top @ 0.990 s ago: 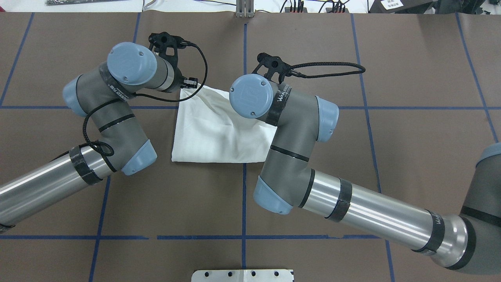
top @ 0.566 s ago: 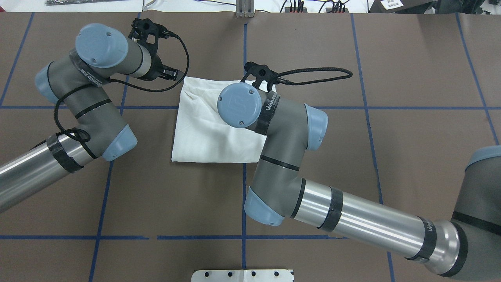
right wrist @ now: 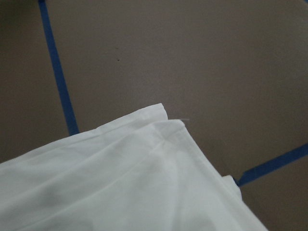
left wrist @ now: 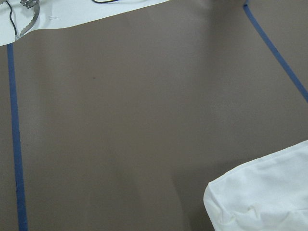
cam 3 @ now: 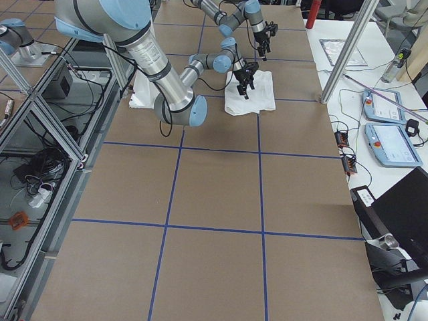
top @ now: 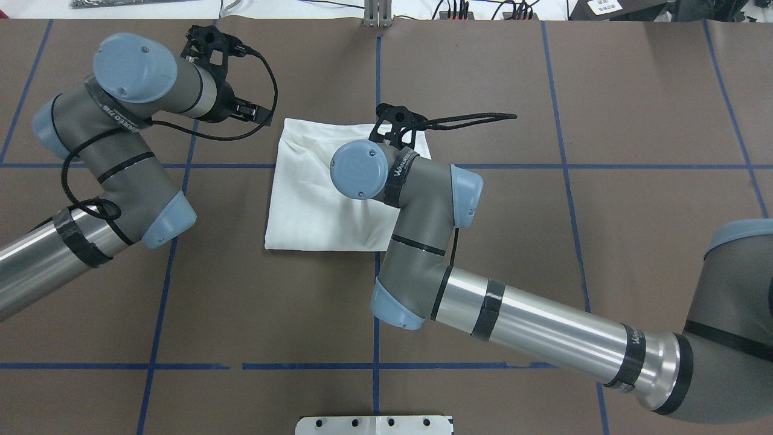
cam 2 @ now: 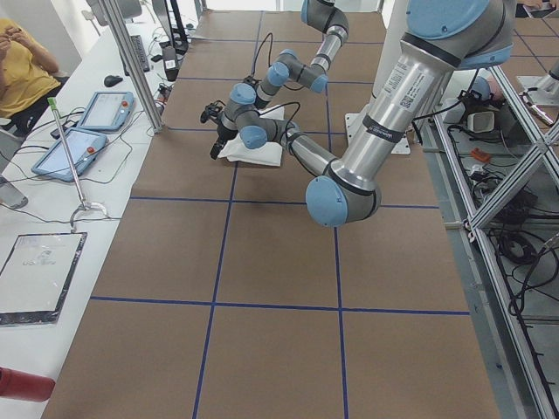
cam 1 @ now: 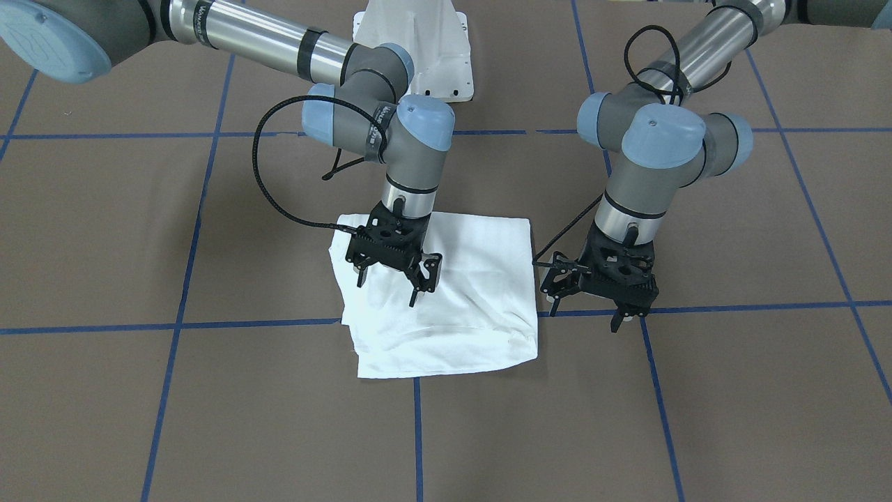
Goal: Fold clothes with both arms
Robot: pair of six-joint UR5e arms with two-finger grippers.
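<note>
The clothes are one white shirt (cam 1: 463,307), folded into a rough square and lying flat on the brown table; it also shows from above as the shirt (top: 308,199). My right gripper (cam 1: 387,293) hangs open just over the shirt's right part, with nothing between its fingers. My left gripper (cam 1: 584,319) is open too, above bare table just off the shirt's left edge. From overhead the left gripper (top: 250,112) sits beside the far left corner, while the right wrist hides the right gripper. A corner of the shirt (left wrist: 264,202) shows in the left wrist view, and layered edges of the shirt (right wrist: 120,178) in the right wrist view.
Blue tape lines (top: 377,302) grid the table. The white pedestal base (cam 1: 418,56) stands at the robot's side. Two teach pendants (cam 2: 83,148) and a seated person (cam 2: 22,61) are beyond the far edge, with cables and metal frames around the table.
The left gripper let go of the far left corner and drew back to the left. The right wrist moved down over the shirt. The raised far edge now lies flat.
</note>
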